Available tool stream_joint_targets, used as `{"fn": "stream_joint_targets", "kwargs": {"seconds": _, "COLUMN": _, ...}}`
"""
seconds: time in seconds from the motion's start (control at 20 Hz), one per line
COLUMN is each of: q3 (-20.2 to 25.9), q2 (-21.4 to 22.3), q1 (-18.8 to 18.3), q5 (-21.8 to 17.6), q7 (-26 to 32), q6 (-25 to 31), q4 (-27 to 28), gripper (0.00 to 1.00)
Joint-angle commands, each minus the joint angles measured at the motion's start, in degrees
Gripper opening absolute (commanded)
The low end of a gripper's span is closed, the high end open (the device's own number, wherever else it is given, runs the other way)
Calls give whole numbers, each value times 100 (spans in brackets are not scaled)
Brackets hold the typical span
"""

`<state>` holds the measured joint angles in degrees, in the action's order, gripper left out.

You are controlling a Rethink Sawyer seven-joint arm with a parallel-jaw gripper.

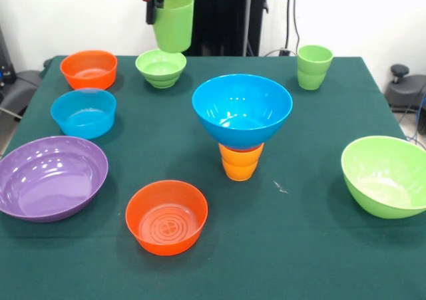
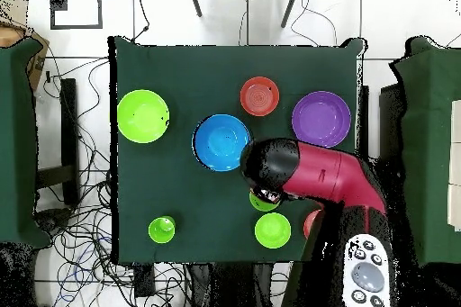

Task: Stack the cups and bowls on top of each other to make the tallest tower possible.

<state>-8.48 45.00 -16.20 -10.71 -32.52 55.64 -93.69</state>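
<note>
My gripper is shut on the rim of a green cup and holds it in the air above a small lime green bowl. In the overhead view the red arm covers most of that cup. At mid-table a blue bowl sits upright on orange cups, which makes a short tower; from above only the blue bowl shows. Another green cup stands at the back right.
Loose on the green cloth lie an orange bowl, a light blue bowl, a large purple bowl, a second orange bowl and a large lime green bowl. The white panel with buttons is part of the arm.
</note>
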Motion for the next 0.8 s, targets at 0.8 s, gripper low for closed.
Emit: {"fn": "stream_joint_targets", "kwargs": {"seconds": 0.8, "q3": 280, "q2": -630, "q1": 254, "q5": 710, "q7": -2086, "q6": 1216, "q4": 1198, "gripper": 0}}
